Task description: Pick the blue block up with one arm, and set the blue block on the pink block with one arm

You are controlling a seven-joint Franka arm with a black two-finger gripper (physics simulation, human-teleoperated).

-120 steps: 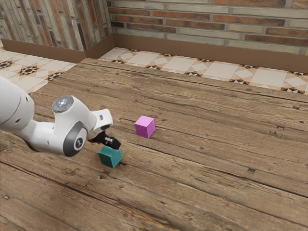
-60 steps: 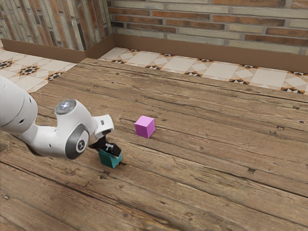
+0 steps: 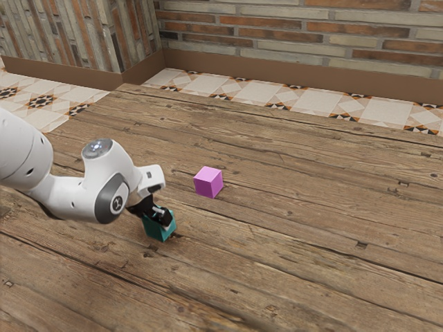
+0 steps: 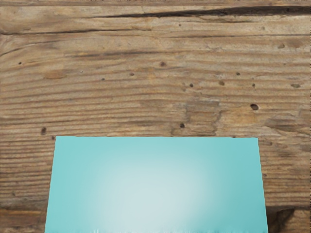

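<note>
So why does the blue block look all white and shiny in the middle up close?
In the wrist view, light washes the top of the blue block pale in the middle; in the exterior view its sides look darker teal, with a thin dark shadow on the wooden table beside it.

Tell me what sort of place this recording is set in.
Probably an indoor room, a simulator's render rather than a real one: a rough plank table, a patterned tiled floor beyond it, and brick walls behind.
</note>
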